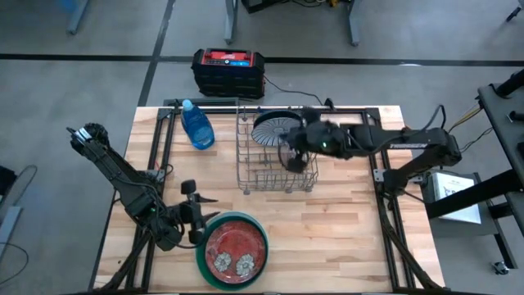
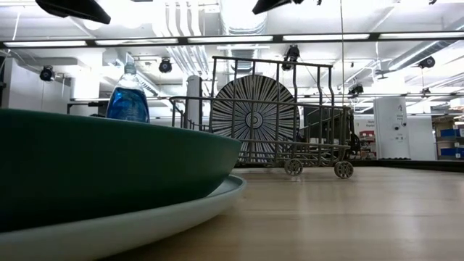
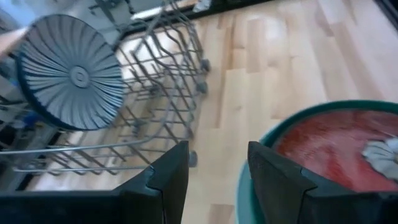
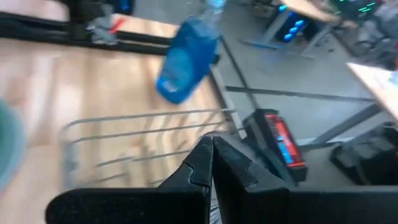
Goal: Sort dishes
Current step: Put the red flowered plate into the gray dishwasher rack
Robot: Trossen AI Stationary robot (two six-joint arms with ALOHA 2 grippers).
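Note:
A red plate with pale flower marks (image 1: pixel 236 248) lies in a dark teal plate (image 2: pixel 109 167), which rests on a larger green plate (image 2: pixel 181 210) at the table's near edge. A white plate with dark stripes (image 1: pixel 274 129) stands on edge in the wire rack (image 1: pixel 274 172). My left gripper (image 1: pixel 193 206) is open just left of the stack. In the left wrist view its fingers (image 3: pixel 214 180) stand beside the teal rim (image 3: pixel 292 121), with nothing between them. My right gripper (image 1: pixel 293 156) hangs shut over the rack's right half, holding nothing (image 4: pixel 211 158).
A blue bottle (image 1: pixel 196 124) stands left of the rack near the far edge. A red and black box (image 1: pixel 229 70) sits on the floor beyond the table. Bare wood lies right of the plate stack and in front of the rack.

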